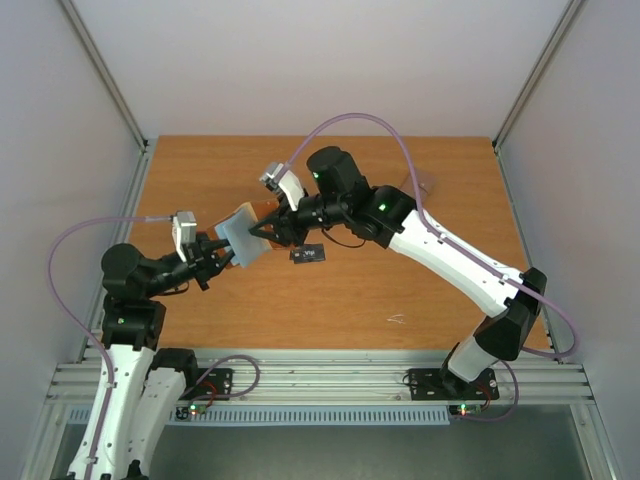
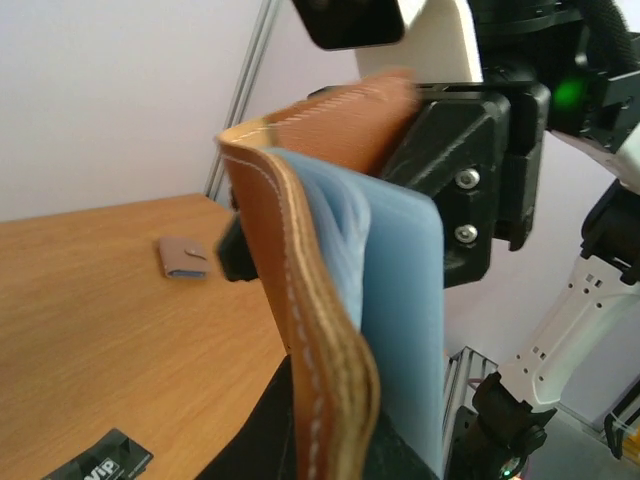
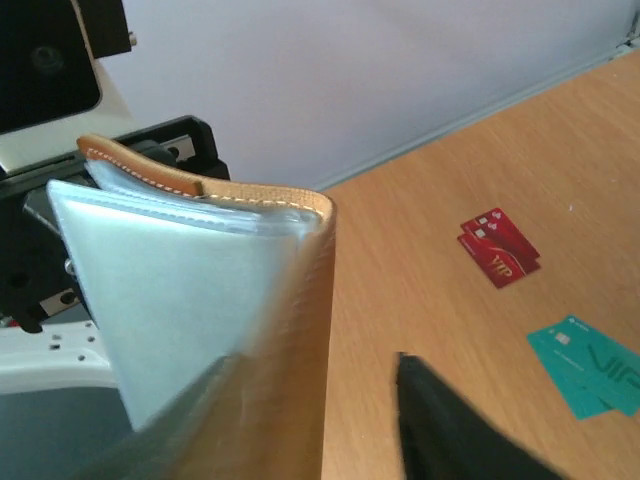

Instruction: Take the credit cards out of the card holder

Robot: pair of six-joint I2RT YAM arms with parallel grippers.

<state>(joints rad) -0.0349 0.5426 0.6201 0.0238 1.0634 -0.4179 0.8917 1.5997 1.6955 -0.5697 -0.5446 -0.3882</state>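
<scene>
The left gripper (image 1: pixel 224 254) clamps the card holder (image 1: pixel 243 232), raised above the table (image 1: pixel 400 290). The right gripper (image 1: pixel 264 228) straddles its opposite edge, fingers half apart and not pinching. A black card (image 1: pixel 308 254) lies on the table below.

The card holder (image 2: pixel 300 300) looks like stitched leather with smooth plastic sleeves (image 2: pixel 405 300); the table (image 2: pixel 100 330) is matt wood.

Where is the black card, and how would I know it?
On the wooden table, look near the middle, beside the tan card holder that is held in the air. The black card lies flat there; white lettering on black sets it apart from the red cards and teal cards.
</scene>
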